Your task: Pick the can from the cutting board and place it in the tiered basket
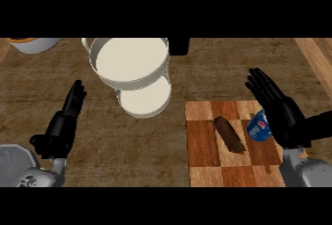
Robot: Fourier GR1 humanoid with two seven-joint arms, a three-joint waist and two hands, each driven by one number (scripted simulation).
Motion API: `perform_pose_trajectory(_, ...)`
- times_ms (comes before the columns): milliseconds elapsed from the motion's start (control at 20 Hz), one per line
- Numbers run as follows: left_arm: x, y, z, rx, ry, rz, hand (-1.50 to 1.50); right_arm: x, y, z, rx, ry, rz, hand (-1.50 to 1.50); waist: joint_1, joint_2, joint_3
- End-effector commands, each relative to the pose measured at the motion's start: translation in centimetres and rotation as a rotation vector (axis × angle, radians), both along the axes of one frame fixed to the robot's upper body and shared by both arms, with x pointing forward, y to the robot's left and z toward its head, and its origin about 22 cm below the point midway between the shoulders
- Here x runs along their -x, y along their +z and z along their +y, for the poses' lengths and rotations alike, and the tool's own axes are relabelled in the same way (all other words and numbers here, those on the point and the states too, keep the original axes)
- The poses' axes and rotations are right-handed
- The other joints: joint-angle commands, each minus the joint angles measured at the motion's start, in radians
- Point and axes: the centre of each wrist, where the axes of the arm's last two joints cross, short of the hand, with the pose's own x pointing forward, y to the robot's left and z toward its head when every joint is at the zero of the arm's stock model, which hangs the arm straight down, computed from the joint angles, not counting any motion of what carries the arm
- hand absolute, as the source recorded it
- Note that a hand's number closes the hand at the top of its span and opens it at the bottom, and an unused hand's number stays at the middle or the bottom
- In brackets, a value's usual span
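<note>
Near the left edge of the counter (130, 149) the left hand (65, 123) stands fingers-up, straight and relaxed, with nothing in it. At the far left corner sits a white bowl (35, 44) with an orange rim, cut off by the view. Next comes the tiered basket (130, 59) by the counter's far edge: two round white trays, the upper one larger, the lower tier (146, 101) showing from under it on the near side, and a dark post (178, 46) just to their right. The cutting board (204, 149), a checkered wooden one, lies toward the counter's near right corner. In its middle lies a brown, sausage-shaped thing (229, 134), slanted. Just beside it, at the board's right edge, is the can (257, 128): blue, with a red and white round logo, tilted, its right side hidden behind the right hand (285, 118). That hand is spread flat, fingers straight and pointing away, grasping nothing; whether it touches the can cannot be told. Count: one can, one brown thing, one board, one bowl, two basket tiers, two hands.
</note>
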Motion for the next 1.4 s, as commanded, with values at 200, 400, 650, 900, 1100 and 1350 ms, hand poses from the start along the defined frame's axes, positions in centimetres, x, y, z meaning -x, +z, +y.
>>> perform_pose_trajectory(200, -1.3, 0.3, -2.1, 0.124, -0.109, 0.193, 0.0, 0.7, 3.6, -7.1, 0.015, 0.242, -0.388, 1.5, -0.006, 0.002, 0.022)
perform_pose_trajectory(400, -1.0, -0.7, -2.5, 0.185, -0.17, 0.271, 0.0, 1.8, -0.8, -13.2, 0.019, -0.395, -0.285, -1.5, -0.001, 0.01, 0.02)
perform_pose_trajectory(650, -2.0, 0.6, -2.9, 0.187, -0.203, 0.306, 0.0, 4.3, -3.5, -15.4, 0.171, -0.094, -0.427, -1.5, 0.024, 0.002, 0.018)
perform_pose_trajectory(900, -1.5, 0.3, -2.1, 0.214, -0.17, 0.296, 0.0, 7.4, 1.2, -17.5, 0.502, -0.002, -0.371, -1.5, 0.009, -0.003, 0.015)
perform_pose_trajectory(1100, -0.5, -0.6, -1.8, 0.191, -0.163, 0.317, 0.0, 8.9, 5.3, -16.0, 0.749, -0.086, -0.317, -1.5, 0.004, -0.007, 0.012)
perform_pose_trajectory(1350, -1.8, 0.0, -2.0, 0.178, -0.165, 0.298, 0.0, 10.2, 8.7, -13.4, 1.005, -0.171, -0.184, -1.5, -0.003, -0.002, 0.01)
